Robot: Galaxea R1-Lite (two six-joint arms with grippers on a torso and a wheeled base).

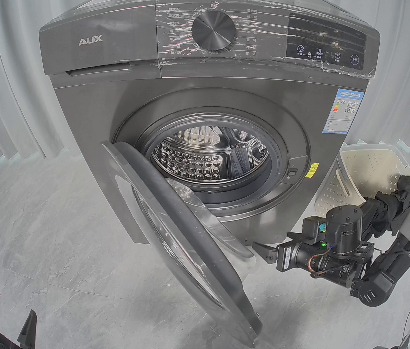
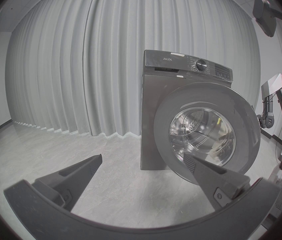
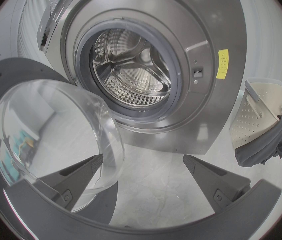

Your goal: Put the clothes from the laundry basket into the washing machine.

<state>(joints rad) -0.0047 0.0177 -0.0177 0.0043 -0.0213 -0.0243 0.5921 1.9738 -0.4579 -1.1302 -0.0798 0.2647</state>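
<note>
The grey washing machine (image 1: 117, 98) stands in front of me with its round door (image 1: 180, 238) swung wide open toward my left. Its steel drum (image 1: 205, 156) shows no clothes inside. A cream perforated laundry basket (image 1: 369, 170) leans beside the machine's right corner. Dark clothes (image 1: 389, 209) hang over the basket's near rim. My right gripper (image 1: 265, 253) is open and empty, low in front of the machine, between the door and the basket. In the right wrist view the drum (image 3: 131, 74) lies ahead and the clothes (image 3: 267, 144) off to one side. My left gripper (image 1: 8, 311) is open, low at the near left.
A pleated grey curtain (image 2: 81, 67) runs behind and beside the machine. The pale marbled floor (image 1: 45, 229) is bare to the left of the open door. The door's bulging glass (image 3: 47, 134) sits close to my right gripper's fingers (image 3: 81, 174).
</note>
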